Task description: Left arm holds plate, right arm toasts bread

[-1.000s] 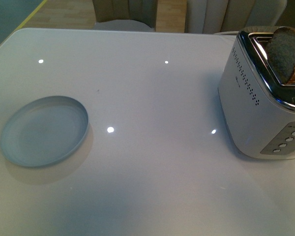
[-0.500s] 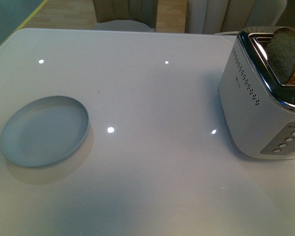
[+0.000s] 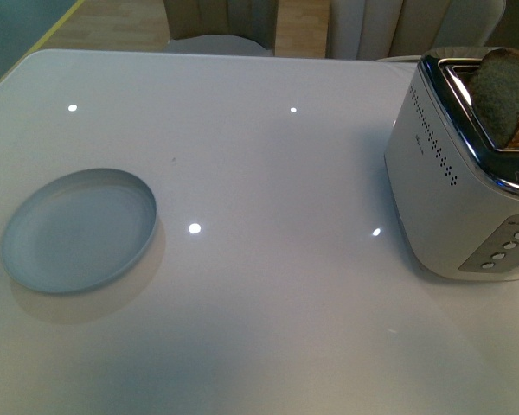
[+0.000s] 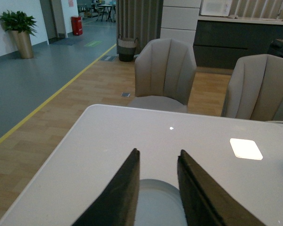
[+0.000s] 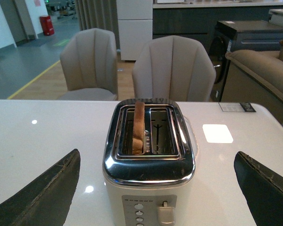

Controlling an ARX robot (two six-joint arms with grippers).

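In the front view the plate point(image 3: 78, 231) lies flat on the white table point(image 3: 268, 173) at about 9 o'clock, holding nothing. The toaster point(image 3: 463, 181) stands at about 3 o'clock, well apart from the plate, with its button panel on the near end. The bread point(image 3: 502, 91) stands upright in one toaster slot, its rounded top rising above the chrome rim. Neither arm shows in this view.

The left wrist view shows the left gripper point(image 4: 158, 188) with its two dark fingers point(image 4: 118, 197) a narrow gap apart, pinching nothing. The plate point(image 4: 160, 207) shows between the two fingers, toward 6 o'clock of their tips, partly covered by them; whether they touch it cannot be told. Two chairs point(image 4: 165, 70) stand beyond the far table edge.

The right wrist view shows the right gripper point(image 5: 160, 188) spread wide, one finger point(image 5: 42, 193) at each side of the picture, empty. Between them, toward 12 o'clock, sits the toaster point(image 5: 148, 160) with two slots: the bread point(image 5: 138, 127) stands on edge in one, and the other slot beside it is bare, its wire guide visible. The lever point(image 5: 165, 214) sits on the near face beside a column of buttons.
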